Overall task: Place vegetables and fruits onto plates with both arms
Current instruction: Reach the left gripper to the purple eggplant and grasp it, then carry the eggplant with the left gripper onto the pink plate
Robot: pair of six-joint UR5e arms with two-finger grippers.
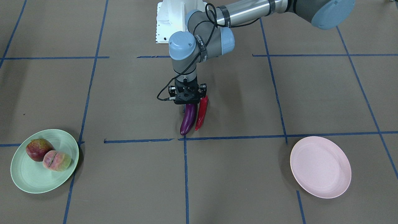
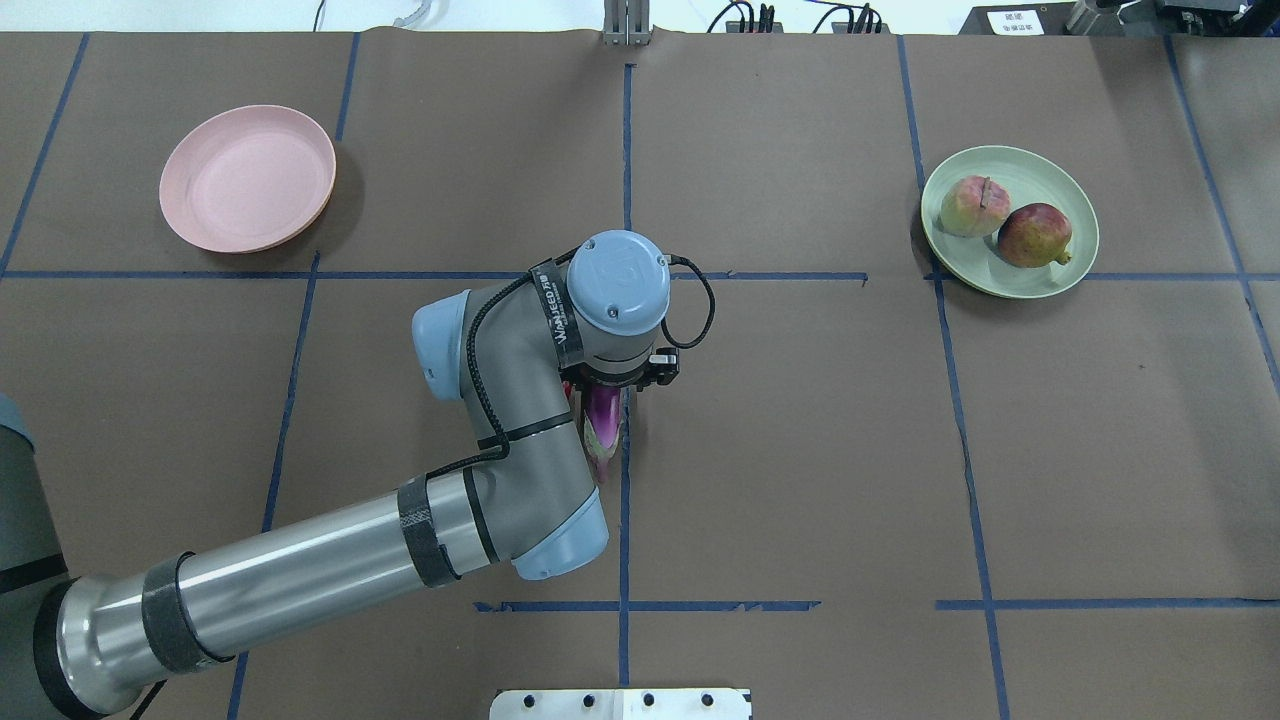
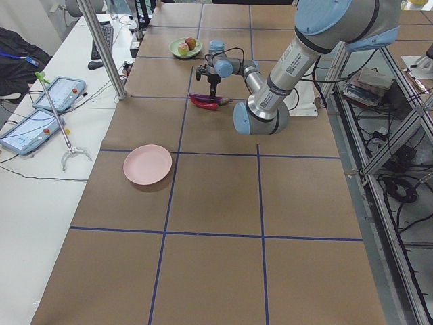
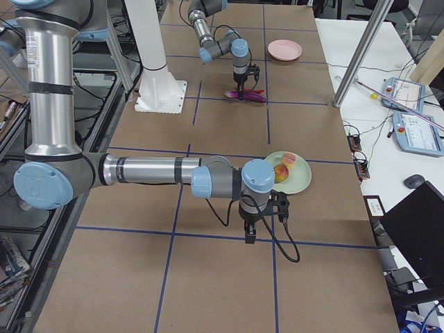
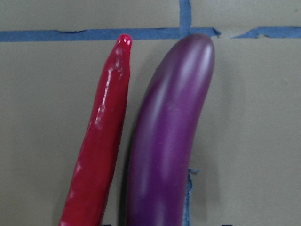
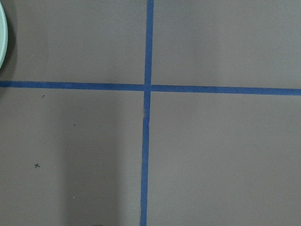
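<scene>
The purple eggplant (image 1: 188, 119) and the red chili pepper (image 1: 201, 115) lie side by side at the table's middle, and fill the left wrist view (image 5: 169, 141). My left gripper (image 1: 187, 107) stands upright over the eggplant's middle and looks open, its fingertips hidden. The dark red apple (image 1: 39, 149) and the peach (image 1: 56, 160) sit on the mint green plate (image 1: 31, 182). The pink plate (image 1: 320, 166) holds nothing. My right gripper (image 4: 250, 237) hangs over bare table beside the green plate; it is open.
The white base block (image 1: 168, 21) stands behind the vegetables. Blue tape lines cross the brown table cover. In the right wrist view a sliver of the green plate (image 6: 1, 37) shows at the left edge.
</scene>
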